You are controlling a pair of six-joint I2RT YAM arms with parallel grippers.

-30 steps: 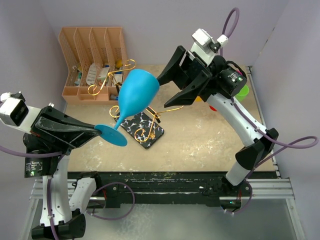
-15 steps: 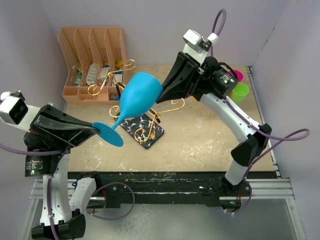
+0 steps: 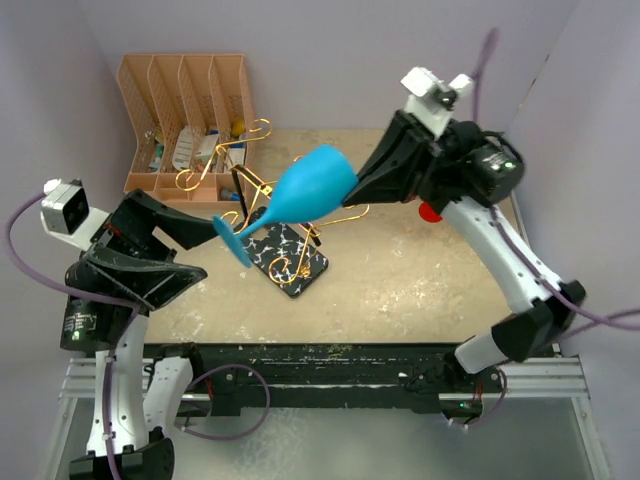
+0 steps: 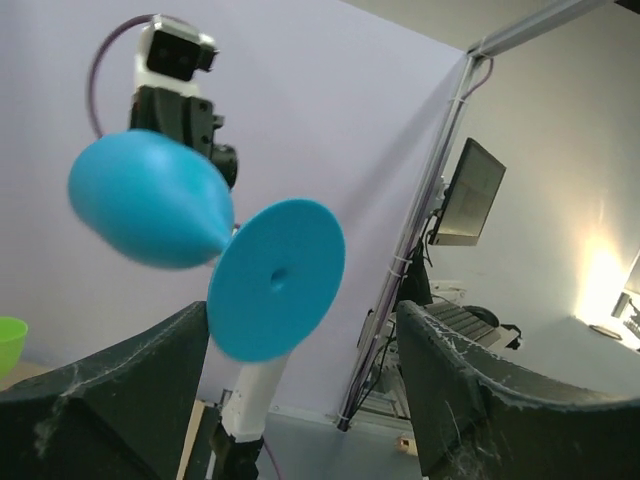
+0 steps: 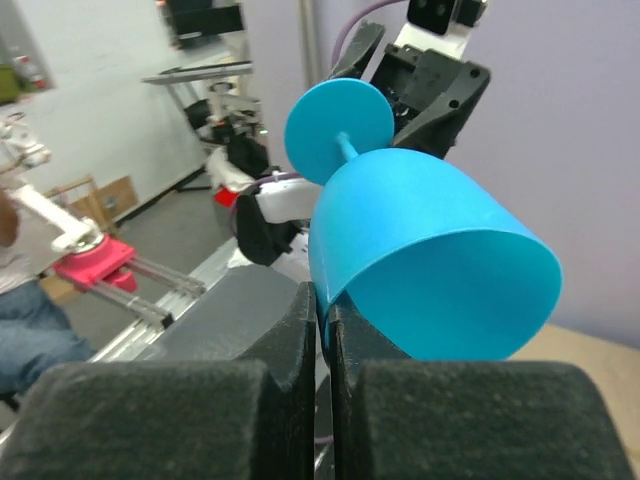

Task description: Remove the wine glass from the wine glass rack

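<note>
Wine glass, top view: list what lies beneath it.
Below the wine glass sits the wine glass rack: gold scroll arms and marbled base show; the wire behind the bowl is covered.

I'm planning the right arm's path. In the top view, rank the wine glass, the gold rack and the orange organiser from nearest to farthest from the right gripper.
From the right gripper:
1. wine glass: its rim is pinched in the gripper.
2. gold rack: lower and to the left, mid-table.
3. orange organiser: far left back corner.
</note>
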